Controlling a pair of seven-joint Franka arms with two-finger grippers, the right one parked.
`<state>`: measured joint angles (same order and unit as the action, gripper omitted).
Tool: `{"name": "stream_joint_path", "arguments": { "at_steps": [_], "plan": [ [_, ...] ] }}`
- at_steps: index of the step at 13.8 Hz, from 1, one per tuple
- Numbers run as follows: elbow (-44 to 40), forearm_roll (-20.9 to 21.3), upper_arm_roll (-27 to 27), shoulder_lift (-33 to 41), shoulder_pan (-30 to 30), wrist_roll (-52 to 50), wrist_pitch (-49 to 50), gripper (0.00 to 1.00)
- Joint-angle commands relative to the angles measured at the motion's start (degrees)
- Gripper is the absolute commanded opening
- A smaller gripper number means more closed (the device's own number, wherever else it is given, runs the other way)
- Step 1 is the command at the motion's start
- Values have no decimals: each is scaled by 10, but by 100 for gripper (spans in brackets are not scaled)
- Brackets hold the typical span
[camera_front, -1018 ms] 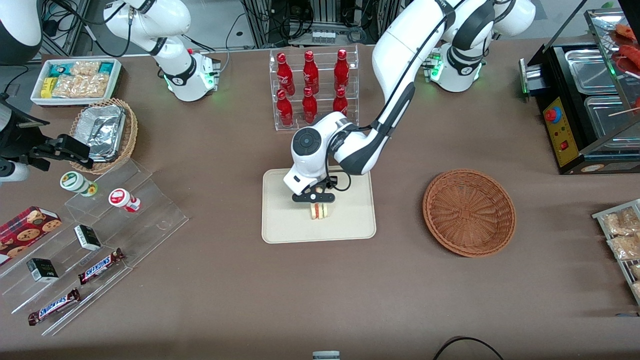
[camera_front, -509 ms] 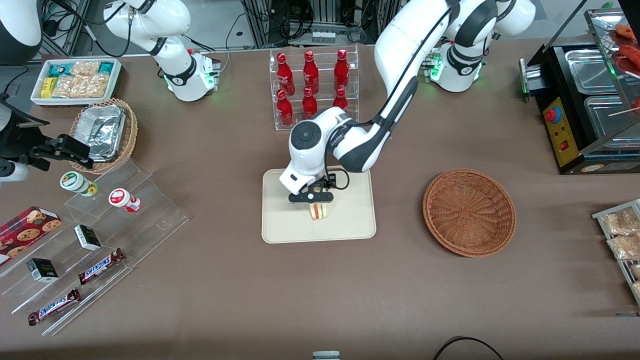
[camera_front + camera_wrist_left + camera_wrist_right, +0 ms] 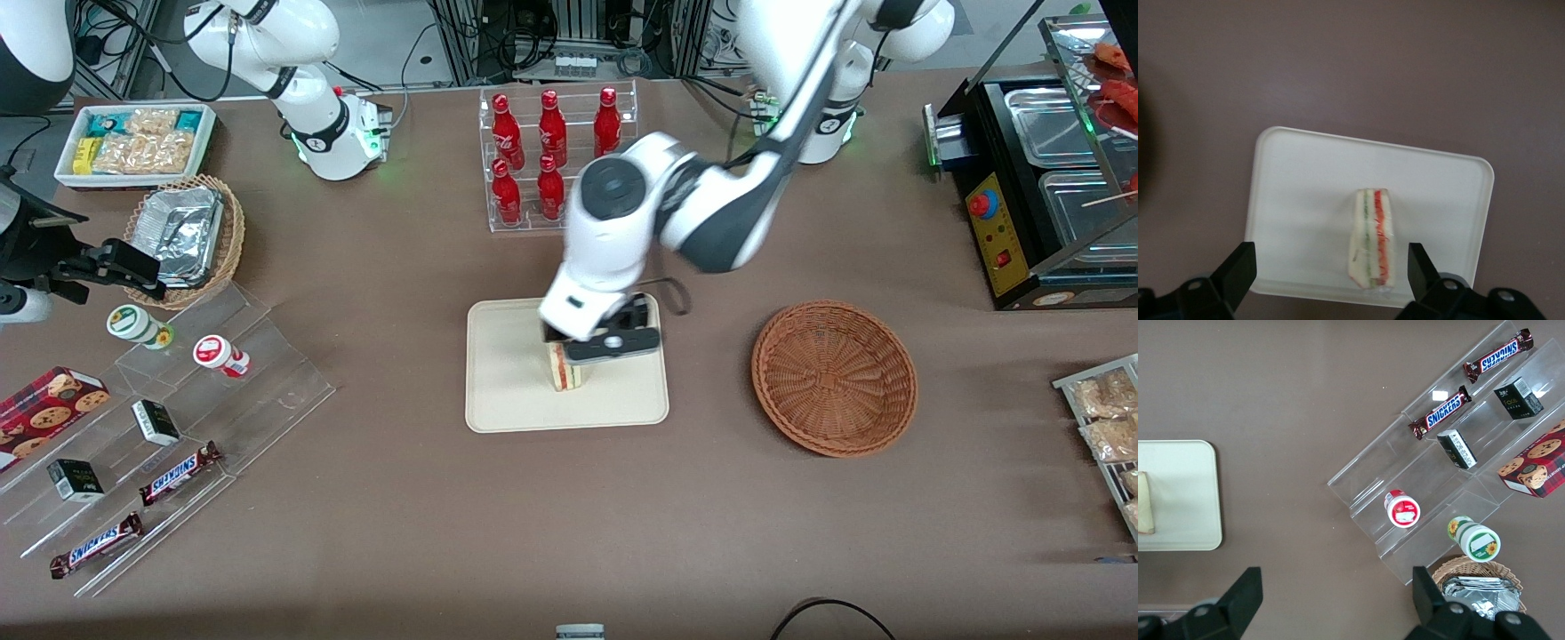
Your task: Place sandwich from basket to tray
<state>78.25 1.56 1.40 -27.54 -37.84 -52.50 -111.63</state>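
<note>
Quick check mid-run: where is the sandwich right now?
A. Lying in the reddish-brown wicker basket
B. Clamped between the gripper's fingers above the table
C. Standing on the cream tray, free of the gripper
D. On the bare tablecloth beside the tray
C: the sandwich stands on the tray, and the open gripper hangs above it with both fingers clear of the bread; the basket holds nothing.

Left arm reaches in from its base and bends down at the elbow, wrist pointing downward toward the table. Gripper (image 3: pixel 597 347) hangs raised, clear of contact, nothing held. Fingers (image 3: pixel 1238 270) spread wide apart, both black fingertips visible in the wrist view with open space between them.
</note>
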Motion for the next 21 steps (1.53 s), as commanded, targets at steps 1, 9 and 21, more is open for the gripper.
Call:
{"name": "stream_joint_path", "arguments": {
  "at_steps": [1,9,21],
  "plan": [
    [63,-7,3,98,45,12,46,100],
    [105,-10,3,263,180,204,213,100],
    [87,-9,2,289,369,481,278,100]
  ]
}}
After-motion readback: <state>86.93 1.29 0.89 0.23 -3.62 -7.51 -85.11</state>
